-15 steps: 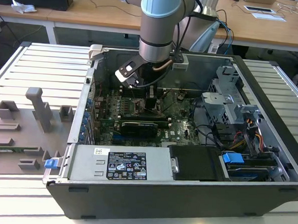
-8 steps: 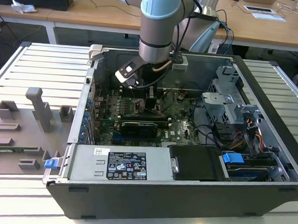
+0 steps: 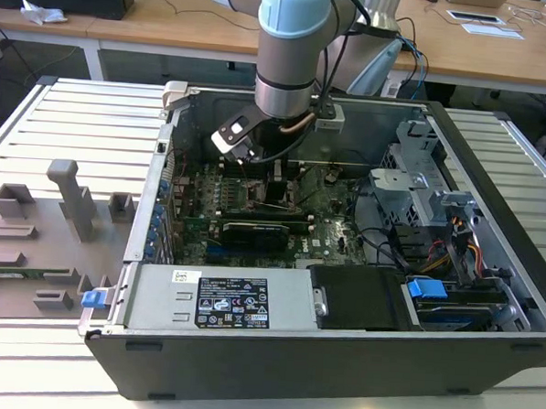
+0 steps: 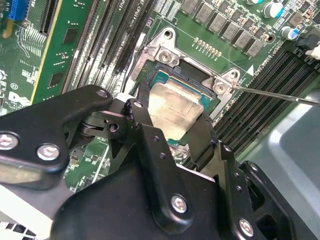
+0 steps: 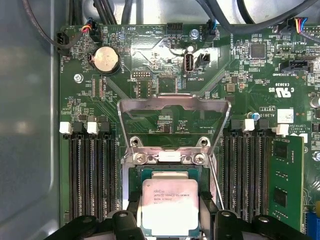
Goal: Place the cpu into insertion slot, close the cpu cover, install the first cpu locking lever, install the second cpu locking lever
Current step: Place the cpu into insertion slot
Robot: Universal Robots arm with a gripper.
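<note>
My gripper (image 5: 170, 212) is shut on the cpu (image 5: 170, 200), a pale silver square chip pinched between the two black fingers (image 5: 134, 210). In both wrist views the chip sits in the insertion slot (image 5: 150, 172), a dark socket with a silver rim (image 4: 167, 50) on the green board. The chip (image 4: 175, 107) looks slightly tilted in the slot, between my gripper's (image 4: 172, 122) fingers. The cpu cover (image 5: 172, 102) stands swung open beyond the slot. A thin wire locking lever (image 4: 275, 95) sticks out beside the socket. In the exterior view the gripper (image 3: 276, 182) is deep inside the open computer case.
Rows of black memory slots (image 5: 92, 170) flank the socket on both sides. A green card (image 5: 285, 185) stands in one outer slot. The grey case wall (image 5: 27, 125) is close by. A power supply (image 3: 218, 298), drive cage (image 3: 420, 185) and cables (image 3: 381, 242) fill the case.
</note>
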